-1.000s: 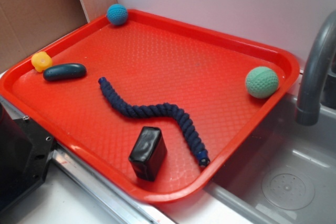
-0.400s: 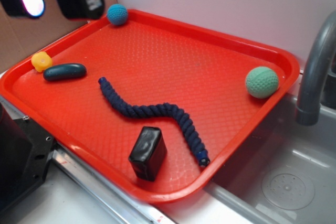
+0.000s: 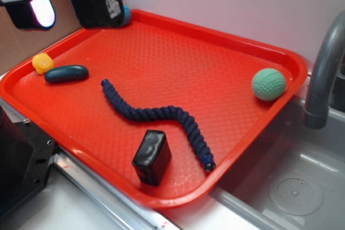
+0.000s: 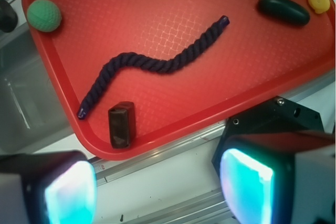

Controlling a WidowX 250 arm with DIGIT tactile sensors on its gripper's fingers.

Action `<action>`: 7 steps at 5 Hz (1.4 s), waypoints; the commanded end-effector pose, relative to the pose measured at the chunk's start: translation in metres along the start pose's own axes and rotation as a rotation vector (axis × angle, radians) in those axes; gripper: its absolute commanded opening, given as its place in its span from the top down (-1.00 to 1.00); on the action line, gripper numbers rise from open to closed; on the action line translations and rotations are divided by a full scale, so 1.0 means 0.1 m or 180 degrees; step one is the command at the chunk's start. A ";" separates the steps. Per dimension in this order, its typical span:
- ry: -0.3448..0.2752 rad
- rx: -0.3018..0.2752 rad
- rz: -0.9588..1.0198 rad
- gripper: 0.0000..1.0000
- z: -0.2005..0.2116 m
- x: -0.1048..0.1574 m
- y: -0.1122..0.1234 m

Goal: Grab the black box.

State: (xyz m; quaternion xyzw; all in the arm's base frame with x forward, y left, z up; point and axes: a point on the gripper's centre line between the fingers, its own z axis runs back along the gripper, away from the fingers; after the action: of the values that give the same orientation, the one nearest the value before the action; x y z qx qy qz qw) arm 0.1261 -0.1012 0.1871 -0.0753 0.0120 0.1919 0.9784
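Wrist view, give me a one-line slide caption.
Open tool high above the red tray, with the black box near the blue rope.

A red tray [image 3: 280,87] holds a blue rope [image 3: 156,116] across its middle, a green ball [image 3: 268,84] by one rim, and a teal oval [image 3: 66,73] close to a yellow ball [image 3: 42,62], beside a grey faucet [image 3: 323,74].
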 end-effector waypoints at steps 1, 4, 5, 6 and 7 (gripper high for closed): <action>-0.0122 0.0065 -0.0171 -1.00 -0.47 0.10 -0.15; -0.0341 -0.0238 -0.0643 -1.00 -1.18 0.00 -0.37; -0.0168 -0.0168 -0.0657 -1.00 -1.35 0.00 -0.51; 0.0007 -0.0062 -0.0696 -1.00 -1.57 -0.01 -0.57; 0.0254 0.0001 -0.0622 1.00 -1.69 -0.03 -0.61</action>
State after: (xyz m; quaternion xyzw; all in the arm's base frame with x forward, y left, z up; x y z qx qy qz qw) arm 0.1434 -0.1808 0.0272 -0.0800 0.0453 0.0966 0.9911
